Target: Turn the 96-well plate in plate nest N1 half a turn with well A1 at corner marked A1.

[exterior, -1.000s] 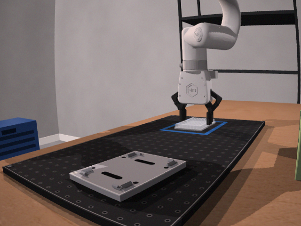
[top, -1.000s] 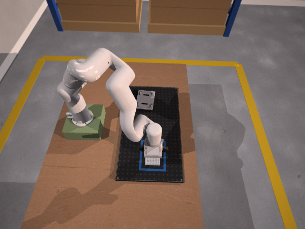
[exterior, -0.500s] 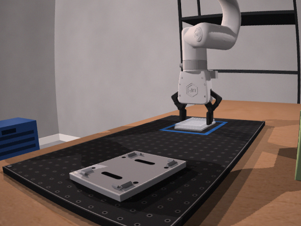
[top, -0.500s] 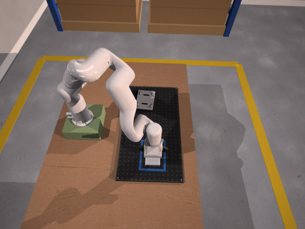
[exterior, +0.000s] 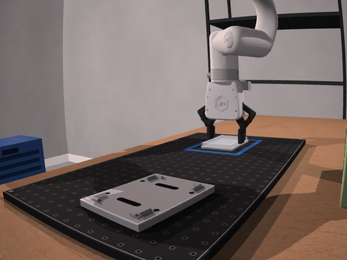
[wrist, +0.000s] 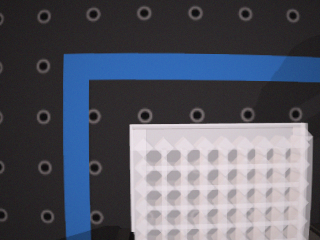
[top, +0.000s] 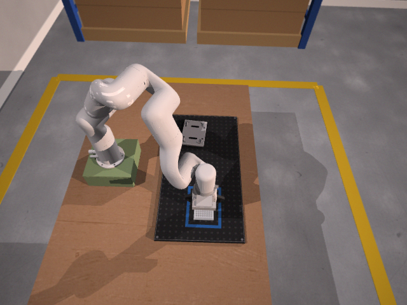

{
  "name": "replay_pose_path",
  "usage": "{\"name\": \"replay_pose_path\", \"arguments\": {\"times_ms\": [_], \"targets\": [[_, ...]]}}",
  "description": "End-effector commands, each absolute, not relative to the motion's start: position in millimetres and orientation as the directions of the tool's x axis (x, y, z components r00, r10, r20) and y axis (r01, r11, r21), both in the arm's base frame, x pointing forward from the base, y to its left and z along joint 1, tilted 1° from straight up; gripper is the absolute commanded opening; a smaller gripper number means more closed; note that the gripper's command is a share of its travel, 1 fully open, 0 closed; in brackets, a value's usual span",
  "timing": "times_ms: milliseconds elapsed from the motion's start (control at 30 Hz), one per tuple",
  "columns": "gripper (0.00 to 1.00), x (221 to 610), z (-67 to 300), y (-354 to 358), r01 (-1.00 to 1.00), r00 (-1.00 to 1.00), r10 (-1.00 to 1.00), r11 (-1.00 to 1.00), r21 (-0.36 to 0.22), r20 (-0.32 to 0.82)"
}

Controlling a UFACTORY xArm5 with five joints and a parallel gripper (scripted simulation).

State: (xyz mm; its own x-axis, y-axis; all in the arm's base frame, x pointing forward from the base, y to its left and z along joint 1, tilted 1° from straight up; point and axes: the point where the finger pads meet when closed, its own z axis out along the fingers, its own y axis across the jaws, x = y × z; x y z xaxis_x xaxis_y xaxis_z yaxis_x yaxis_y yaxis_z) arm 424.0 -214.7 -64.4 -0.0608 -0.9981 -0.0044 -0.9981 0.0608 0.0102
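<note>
The white 96-well plate (top: 203,215) (exterior: 221,141) (wrist: 220,185) lies flat on the black breadboard (top: 226,170) (exterior: 196,173), inside a blue marked rectangle (top: 202,225) (exterior: 221,152) (wrist: 175,66). My gripper (exterior: 225,137) (top: 204,206) stands straight down over the plate with one finger on each of its two opposite sides, shut on it. The grey plate nest N1 (top: 194,133) (exterior: 179,195), with four corner locators and two slots, is empty at the other end of the breadboard. I cannot tell where the plate's cut-off corner is.
The arm's green base block (top: 124,154) stands on the wooden table left of the breadboard. A blue cabinet (exterior: 19,156) stands beyond the table edge. A dark shelf frame (exterior: 280,82) rises behind the arm. Yellow floor tape (top: 348,170) rings the cell.
</note>
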Motion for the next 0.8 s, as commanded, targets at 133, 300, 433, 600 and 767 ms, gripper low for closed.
{"name": "replay_pose_path", "arguments": {"times_ms": [133, 300, 433, 600, 767], "targets": [[0.00, 425.4, -63.1, -215.4, -0.998, -0.061, -0.998, 0.061, 0.009, 0.004], [0.00, 425.4, -63.1, -215.4, -0.998, -0.061, -0.998, 0.061, 0.009, 0.004], [0.00, 425.4, -62.4, -215.4, -0.998, -0.061, -0.998, 0.061, 0.009, 0.004], [0.00, 425.5, -59.1, -215.4, -0.998, -0.061, -0.998, 0.061, 0.009, 0.004], [0.00, 425.5, -55.8, -215.4, -0.998, -0.061, -0.998, 0.061, 0.009, 0.004]]}}
